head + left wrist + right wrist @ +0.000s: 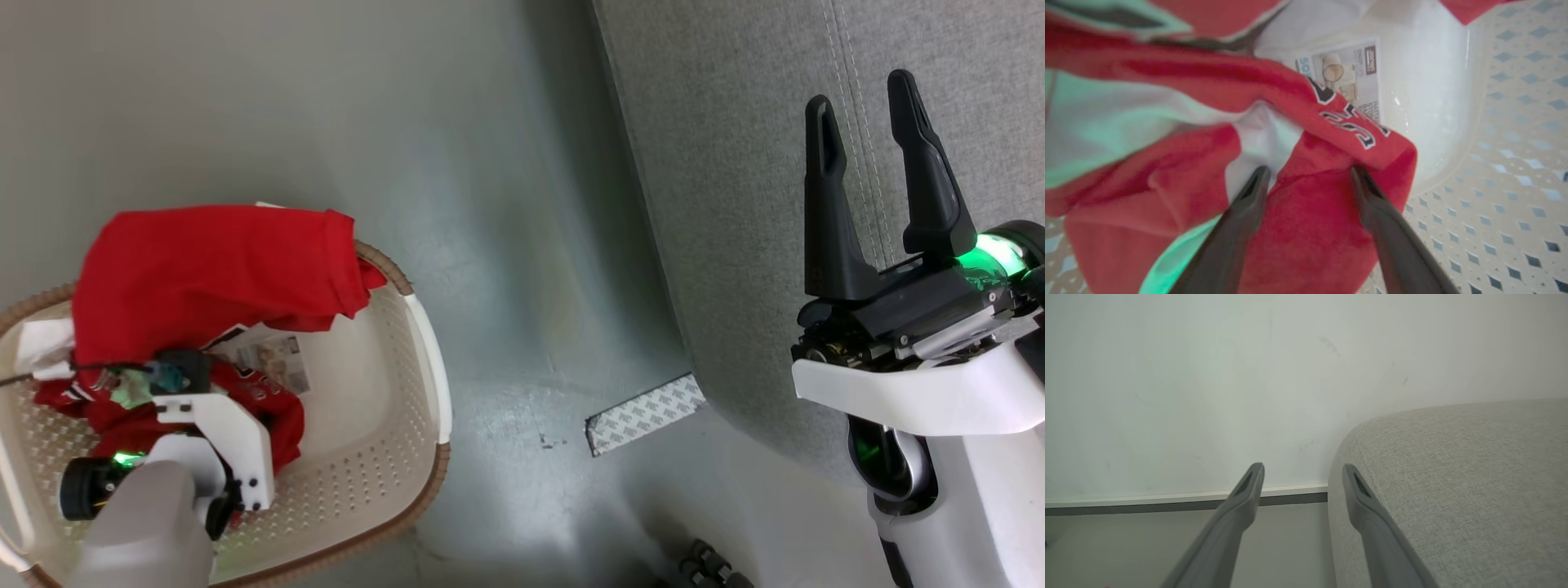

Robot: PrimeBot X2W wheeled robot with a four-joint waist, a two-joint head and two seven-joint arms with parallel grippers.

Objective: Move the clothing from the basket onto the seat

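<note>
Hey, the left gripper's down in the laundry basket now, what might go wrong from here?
1. The open left gripper straddles a bunched red jersey; closing may pinch tangled layers and drag up several pieces.
2. Another red garment hangs over the basket rim; a tug could spill it onto the floor.

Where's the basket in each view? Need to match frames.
Head view: basket lower left.
Left wrist view: basket's perforated side at right; open left gripper at the clothing.
Right wrist view: faces seat and wall instead.
Shared landmark: printed label inside the basket; same label top centre of left wrist view.
</note>
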